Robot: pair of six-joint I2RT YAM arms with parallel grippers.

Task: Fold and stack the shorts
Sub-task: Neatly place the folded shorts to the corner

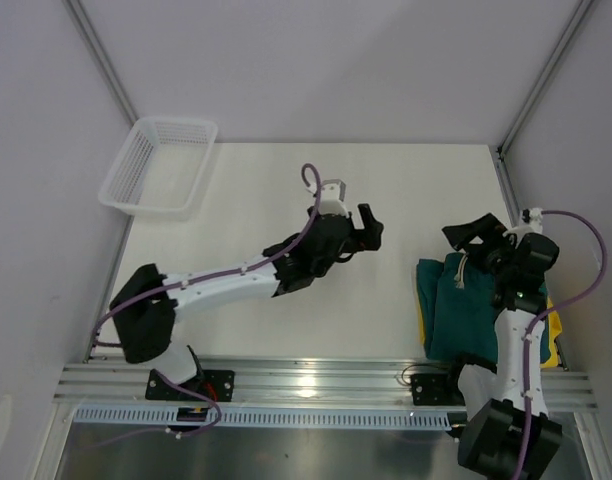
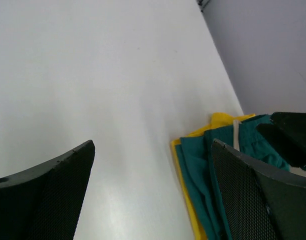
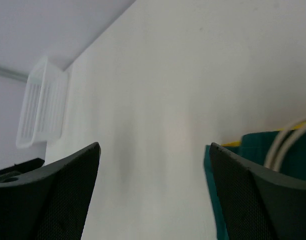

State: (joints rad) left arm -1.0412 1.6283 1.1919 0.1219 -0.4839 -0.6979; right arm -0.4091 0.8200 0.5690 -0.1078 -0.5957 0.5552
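Observation:
The teal shorts (image 1: 468,315) lie folded on top of the yellow shorts (image 1: 554,330) at the table's near right, yellow showing only along the edges. In the left wrist view the teal shorts (image 2: 203,170) sit over a yellow rim (image 2: 185,195). A pale drawstring (image 1: 462,270) lies on the teal pair. My left gripper (image 1: 371,228) hangs open over mid-table, left of the stack and holding nothing. Above the stack's far end my right gripper (image 1: 476,238) is open and empty; the teal fabric (image 3: 258,150) and drawstring (image 3: 288,142) show beside its right finger.
A white mesh basket (image 1: 158,166) stands at the far left corner of the table, also visible as the basket (image 3: 40,107) in the right wrist view. Grey walls and metal frame posts bound the table on three sides. An aluminium rail (image 1: 316,380) runs along the near edge.

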